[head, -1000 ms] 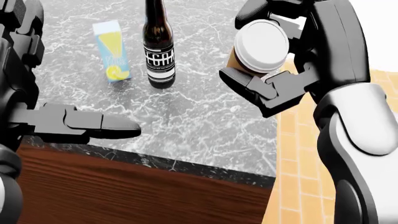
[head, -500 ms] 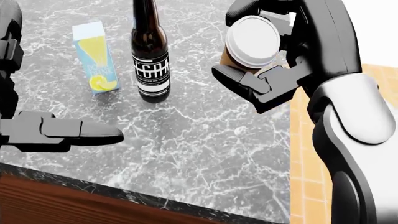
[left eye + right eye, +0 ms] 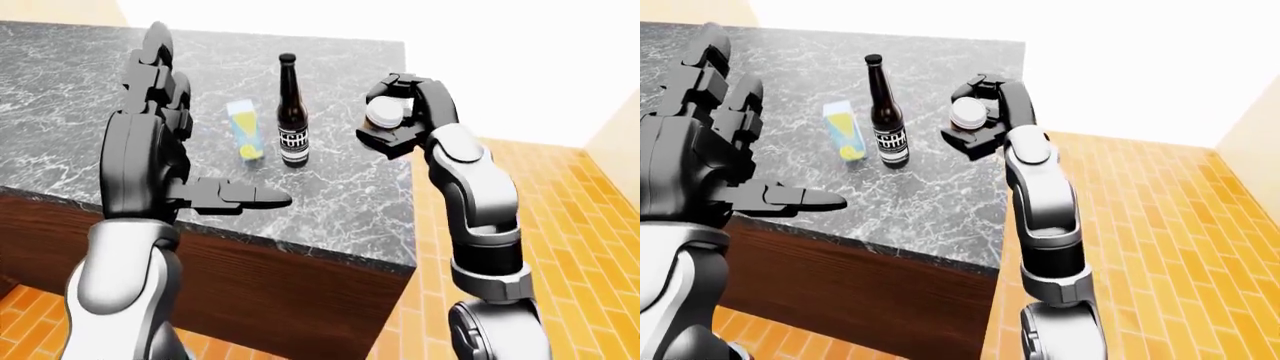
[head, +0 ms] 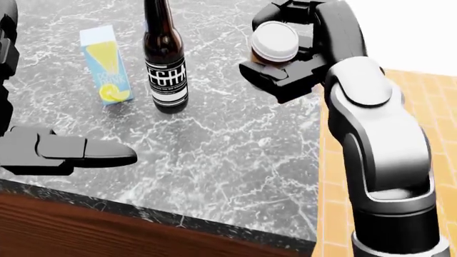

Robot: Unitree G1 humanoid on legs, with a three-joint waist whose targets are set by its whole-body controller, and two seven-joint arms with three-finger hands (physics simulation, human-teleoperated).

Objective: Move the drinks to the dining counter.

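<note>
A brown paper cup with a white lid (image 4: 275,40) is held in my right hand (image 4: 280,53), whose fingers close round it above the right side of the grey marble counter (image 4: 229,139). Whether the cup touches the counter I cannot tell. Left of the cup a dark beer bottle (image 4: 165,75) with a white label stands upright. A blue and yellow juice carton (image 4: 105,67) stands just left of the bottle. My left hand (image 4: 64,150) hovers open over the counter's near edge, fingers spread and empty.
The counter's right edge (image 4: 319,160) drops to an orange tiled floor (image 4: 428,96). Under its near edge lies a dark wood panel (image 3: 250,285). A pale wall (image 3: 520,60) rises beyond the counter.
My right hand has carried the cup further out over the counter, towards the top of the head view. The whole picture has shifted, so the camera moved; bottle and carton stand as before.
</note>
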